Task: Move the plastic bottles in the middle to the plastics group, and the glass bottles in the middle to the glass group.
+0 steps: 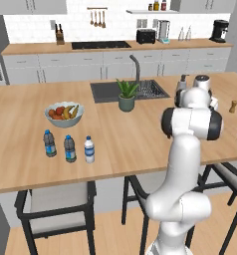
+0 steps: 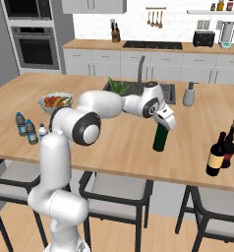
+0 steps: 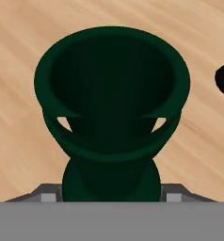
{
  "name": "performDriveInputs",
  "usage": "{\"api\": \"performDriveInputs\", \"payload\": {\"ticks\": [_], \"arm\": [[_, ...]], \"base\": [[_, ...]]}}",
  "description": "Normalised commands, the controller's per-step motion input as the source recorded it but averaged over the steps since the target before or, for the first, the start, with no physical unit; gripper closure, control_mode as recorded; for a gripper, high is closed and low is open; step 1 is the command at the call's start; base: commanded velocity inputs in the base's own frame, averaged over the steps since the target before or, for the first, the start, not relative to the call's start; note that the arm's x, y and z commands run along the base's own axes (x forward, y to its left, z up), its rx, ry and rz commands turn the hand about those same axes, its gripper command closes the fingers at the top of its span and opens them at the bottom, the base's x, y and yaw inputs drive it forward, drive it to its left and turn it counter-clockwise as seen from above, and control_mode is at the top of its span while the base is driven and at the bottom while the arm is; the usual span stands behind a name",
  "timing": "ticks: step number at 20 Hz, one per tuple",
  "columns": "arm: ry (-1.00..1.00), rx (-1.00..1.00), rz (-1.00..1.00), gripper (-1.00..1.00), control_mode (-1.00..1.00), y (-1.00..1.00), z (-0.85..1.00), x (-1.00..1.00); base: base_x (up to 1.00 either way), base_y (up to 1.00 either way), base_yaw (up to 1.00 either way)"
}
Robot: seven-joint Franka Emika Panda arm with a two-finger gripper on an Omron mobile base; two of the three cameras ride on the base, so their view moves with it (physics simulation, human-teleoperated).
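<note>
Dark green glass wine bottle (image 2: 161, 138); matt wood counter (image 2: 124, 142).

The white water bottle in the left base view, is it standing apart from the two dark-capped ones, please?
No, the white water bottle stands upright right beside the two dark-capped water bottles, in one row on the counter.

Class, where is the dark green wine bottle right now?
In the right base view, the green wine bottle stands on the island counter under the gripper, left of two dark bottles.

On the long wooden counter (image 2: 119, 142), the tall dark green wine bottle (image 2: 161, 138) stands upright in the middle. The three small clear water bottles (image 1: 69, 148) stand far left, before the white fruit bowl (image 1: 64, 114).
</note>
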Motion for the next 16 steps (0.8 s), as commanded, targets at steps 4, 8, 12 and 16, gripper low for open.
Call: {"api": "performDriveInputs", "payload": {"ticks": [4, 8, 12, 16], "arm": [[-0.03, 0.06, -0.17, 1.0, -1.0, -0.82, 0.0, -0.48], [-0.01, 0.01, -0.11, 1.0, -1.0, -0.62, 0.0, -0.33], [-0.11, -0.02, -0.02, 1.0, -1.0, -0.35, 0.0, -0.35], [-0.17, -0.12, 0.0, 1.0, -1.0, -0.06, 0.02, -0.17]], "base": [[0.0, 0.0, 0.0], [0.0, 0.0, 0.0], [0.0, 0.0, 0.0], [0.0, 0.0, 0.0]]}}
